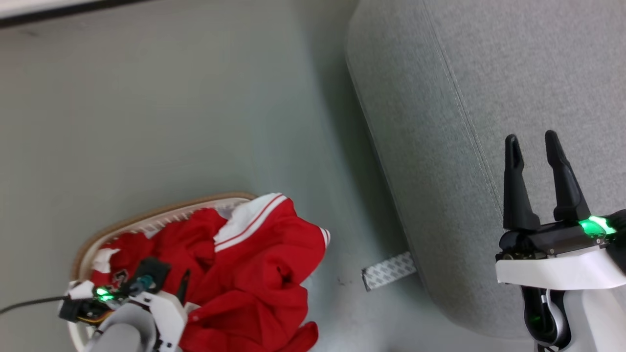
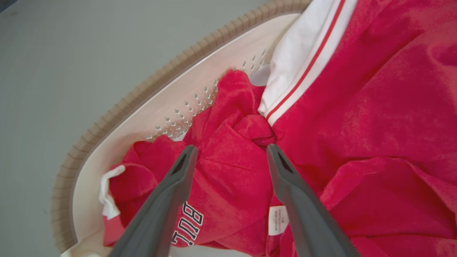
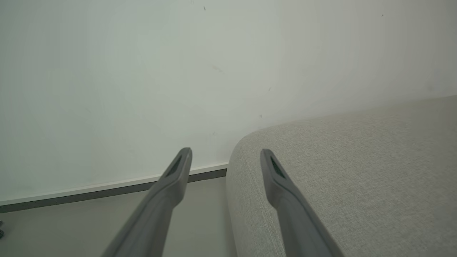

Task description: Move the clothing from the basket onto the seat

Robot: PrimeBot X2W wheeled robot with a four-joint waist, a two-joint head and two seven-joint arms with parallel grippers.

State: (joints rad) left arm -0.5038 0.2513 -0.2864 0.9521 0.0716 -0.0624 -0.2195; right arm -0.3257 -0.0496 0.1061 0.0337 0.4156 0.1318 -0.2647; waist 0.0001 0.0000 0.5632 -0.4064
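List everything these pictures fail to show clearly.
- Basket floor: head and left wrist views, covered by clothing.
- Garment count: folds heaped together.
- Dark lettering: left wrist view, partly behind the left pincer.
- White label print: too small.
- Seat extent: head view, cut off by edges.

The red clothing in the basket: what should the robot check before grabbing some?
1. The left claw is open: ok.
2. The left claw points at the clothing: ok.
3. The left claw touches fabric: cannot tell.
4. The clothing lifts freely from the basket: cannot tell; it is bunched and hangs over the rim.
5. The seat has room for it: ok.
6. The right claw is open and empty, over the seat: ok.
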